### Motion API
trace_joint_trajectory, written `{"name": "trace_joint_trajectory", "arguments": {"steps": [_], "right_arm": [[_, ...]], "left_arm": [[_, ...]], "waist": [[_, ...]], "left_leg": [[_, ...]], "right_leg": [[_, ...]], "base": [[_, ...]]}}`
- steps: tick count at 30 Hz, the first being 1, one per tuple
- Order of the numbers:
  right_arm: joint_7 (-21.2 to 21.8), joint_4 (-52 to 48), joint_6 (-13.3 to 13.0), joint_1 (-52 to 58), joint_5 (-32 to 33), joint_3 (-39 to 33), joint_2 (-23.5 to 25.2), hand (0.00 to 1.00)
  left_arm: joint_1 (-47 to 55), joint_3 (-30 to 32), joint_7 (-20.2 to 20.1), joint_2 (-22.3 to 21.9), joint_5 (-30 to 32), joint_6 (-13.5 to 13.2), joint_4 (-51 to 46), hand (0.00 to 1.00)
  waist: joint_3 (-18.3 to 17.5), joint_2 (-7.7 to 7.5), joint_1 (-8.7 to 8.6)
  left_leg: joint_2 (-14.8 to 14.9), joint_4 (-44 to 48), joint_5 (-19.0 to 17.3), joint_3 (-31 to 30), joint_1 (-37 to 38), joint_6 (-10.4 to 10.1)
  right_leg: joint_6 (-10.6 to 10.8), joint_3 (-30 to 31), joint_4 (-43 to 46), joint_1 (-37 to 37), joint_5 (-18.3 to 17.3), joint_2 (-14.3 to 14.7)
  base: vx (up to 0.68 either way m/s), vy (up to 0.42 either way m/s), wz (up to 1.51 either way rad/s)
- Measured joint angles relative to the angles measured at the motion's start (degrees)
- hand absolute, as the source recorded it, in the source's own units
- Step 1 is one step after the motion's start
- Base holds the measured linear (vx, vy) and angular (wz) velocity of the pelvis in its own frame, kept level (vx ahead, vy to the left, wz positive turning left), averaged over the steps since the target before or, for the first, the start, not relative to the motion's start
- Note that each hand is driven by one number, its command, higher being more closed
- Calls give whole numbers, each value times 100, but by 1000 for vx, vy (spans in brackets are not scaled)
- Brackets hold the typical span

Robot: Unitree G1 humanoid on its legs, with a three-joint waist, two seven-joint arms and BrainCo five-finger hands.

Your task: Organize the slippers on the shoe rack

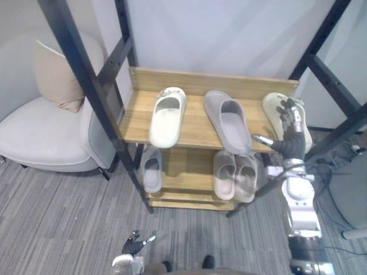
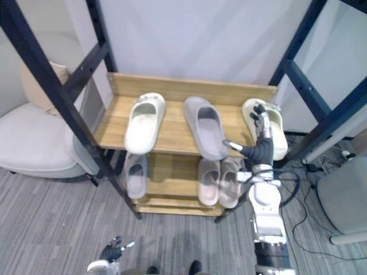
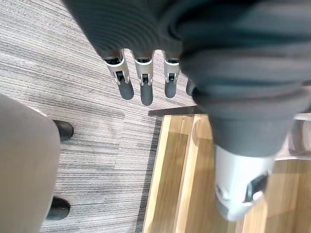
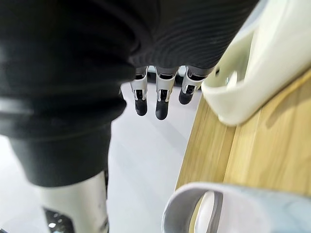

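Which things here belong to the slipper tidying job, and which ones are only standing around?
For the job: shoe rack; on its top shelf the left cream slipper, grey slipper and right cream slipper; on the lower shelf the small grey slipper and beige pair; right robot hand, open at the right cream slipper; left robot hand, open, hanging low.

Standing around: armchair; cushion on it.

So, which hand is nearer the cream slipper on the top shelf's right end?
Right: the right hand is at the cream slipper; the left hand hangs near the floor.
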Motion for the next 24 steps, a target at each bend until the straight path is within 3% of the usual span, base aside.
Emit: {"name": "trace_joint_trajectory", "arguments": {"steps": [12,24], "right_arm": [[-50,1657,270,-1460,154,427,-382,0],[-248,2208,332,-2119,139,422,-457,0]], "left_arm": [[-1,-63,-1,-3,-25,-63,-111,0],[-7,-68,0,-4,-128,-91,-234,0]], "waist": [[30,-47,140],[190,-52,216]], "left_leg": [[-22,-2,35,-143,-143,19],[-28,-2,39,-160,-180,24]], "right_leg": [[-3,-95,1,-86,2,-19],[-3,-99,2,-108,2,-40]], "base": [[-6,1,6],[0,0,0]]}}
